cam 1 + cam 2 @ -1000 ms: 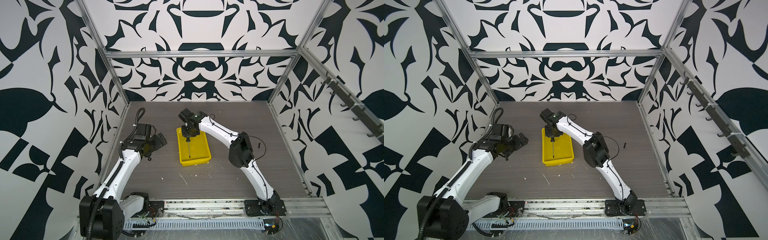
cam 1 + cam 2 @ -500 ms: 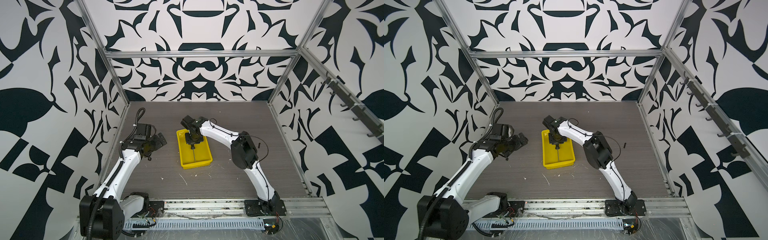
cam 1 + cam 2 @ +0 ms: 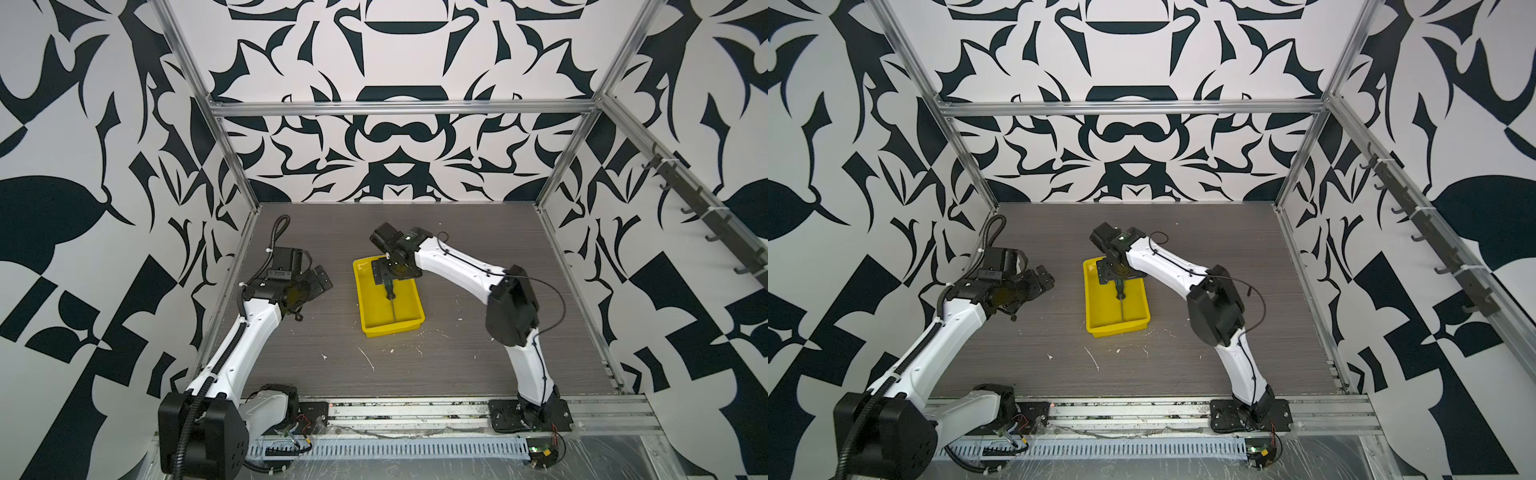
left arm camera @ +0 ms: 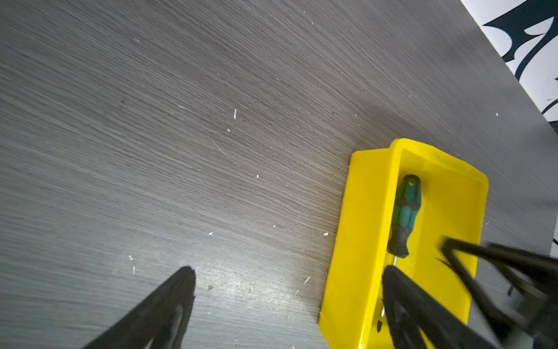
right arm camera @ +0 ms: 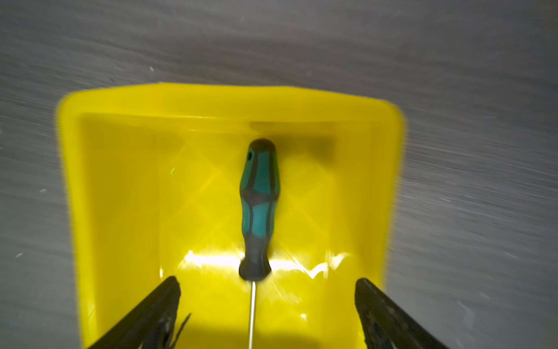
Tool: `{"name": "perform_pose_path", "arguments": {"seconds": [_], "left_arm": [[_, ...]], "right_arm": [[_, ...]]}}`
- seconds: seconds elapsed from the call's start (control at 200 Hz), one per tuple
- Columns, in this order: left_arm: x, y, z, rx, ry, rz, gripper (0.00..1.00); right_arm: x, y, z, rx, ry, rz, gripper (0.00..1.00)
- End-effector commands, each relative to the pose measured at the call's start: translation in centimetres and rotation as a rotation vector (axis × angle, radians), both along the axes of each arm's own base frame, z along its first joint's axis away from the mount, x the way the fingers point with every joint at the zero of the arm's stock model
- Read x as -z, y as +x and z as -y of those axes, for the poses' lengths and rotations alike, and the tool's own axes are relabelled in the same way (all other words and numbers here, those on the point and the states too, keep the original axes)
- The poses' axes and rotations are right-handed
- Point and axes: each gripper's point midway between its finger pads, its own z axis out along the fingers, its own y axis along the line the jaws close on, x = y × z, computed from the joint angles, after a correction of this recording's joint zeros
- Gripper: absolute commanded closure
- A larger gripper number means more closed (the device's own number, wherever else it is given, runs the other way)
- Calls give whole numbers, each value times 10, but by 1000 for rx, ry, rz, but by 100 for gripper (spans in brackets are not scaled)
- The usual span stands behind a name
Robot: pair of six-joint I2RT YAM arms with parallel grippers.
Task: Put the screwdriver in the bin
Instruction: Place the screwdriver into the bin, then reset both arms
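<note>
The screwdriver, with a green-and-black handle and a thin metal shaft, lies flat on the floor of the yellow bin, lengthwise. Both top views show the screwdriver inside the bin at mid-table. My right gripper hovers over the bin's far end, open, its fingers wide on either side of the shaft and touching nothing. My left gripper stands open over the table to the left of the bin, with nothing in it. In the left wrist view the screwdriver rests near one bin wall.
Small white flecks dot the dark wood tabletop in front of the bin. Patterned walls with aluminium frame posts close in the table on three sides. A slotted cable rail runs along the front edge.
My right gripper was shut on the screwdriver above the bin; it has come down and opened, and the screwdriver now lies loose in the bin. The left arm has stayed put.
</note>
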Motion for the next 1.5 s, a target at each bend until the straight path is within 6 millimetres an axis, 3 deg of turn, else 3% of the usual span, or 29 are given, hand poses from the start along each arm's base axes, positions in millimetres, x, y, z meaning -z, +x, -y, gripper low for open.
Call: {"name": "perform_pose_path", "arguments": {"seconds": [0.0,0.13,0.29,0.42,0.535,0.595,0.62,0.725,0.9,1.03,1.15,1.365,1.495], "left_arm": [[-12,1,-9,1,65,35,1],[-26,6,-19,3,137,100,1],[-45,12,-37,-18,249,193,1],[-51,19,-53,-53,356,222,1],[-48,28,-74,-122,477,213,1],[-41,31,-89,-177,561,206,1],[-40,34,-94,-182,601,210,1],[-29,40,-107,-213,702,217,1],[-8,55,-104,-156,752,260,1],[0,66,-88,-75,699,413,1],[4,67,-85,-54,619,574,1],[29,80,-104,-92,568,574,1],[39,96,-98,-25,546,579,1]], "right_arm": [[-71,-10,34,26,-1,177,0],[-113,-25,82,61,-7,346,0],[-147,-40,168,197,-12,528,0],[-146,-57,252,405,-49,623,0],[-121,-79,329,663,-187,734,0],[-108,-90,353,756,-246,832,0],[-113,-90,357,752,-261,896,0],[-89,-91,361,694,-262,1049,0],[-38,-86,378,702,-323,965,0],[-24,-64,367,617,-271,968,0],[-12,-44,370,608,-277,955,0],[9,-3,372,570,-175,931,0],[32,8,368,541,-174,897,0]]}}
